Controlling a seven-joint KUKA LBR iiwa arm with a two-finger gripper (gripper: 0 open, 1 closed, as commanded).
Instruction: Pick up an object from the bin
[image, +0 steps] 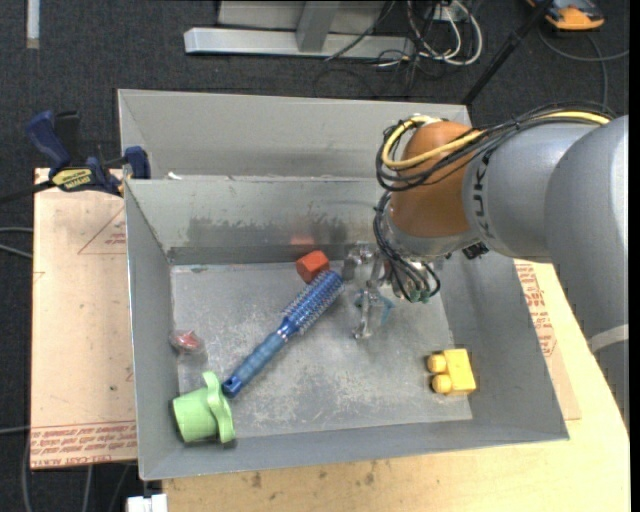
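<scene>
- the fingers (362, 322) hang low over the bare floor of the bin (300, 205), near its middle; how far open they are i cannot tell, and nothing shows between them.
- the nearest thing is a blue brush (285, 330), lying slantwise just to their left, with its bristle head close to them.
- i judge this step to be the approach: nothing is picked yet.
- the next move, i think, calls for a small shift to the left over the brush head, or a choice of another thing, and then a closing.
- an orange block (312, 266) lies beside the brush head by the back wall and may get in the way there.
- a yellow block (451, 372) lies apart at the front right, free on all sides.
- a green cup (203, 412) and a small pink thing (185, 342) lie far at the left.
</scene>
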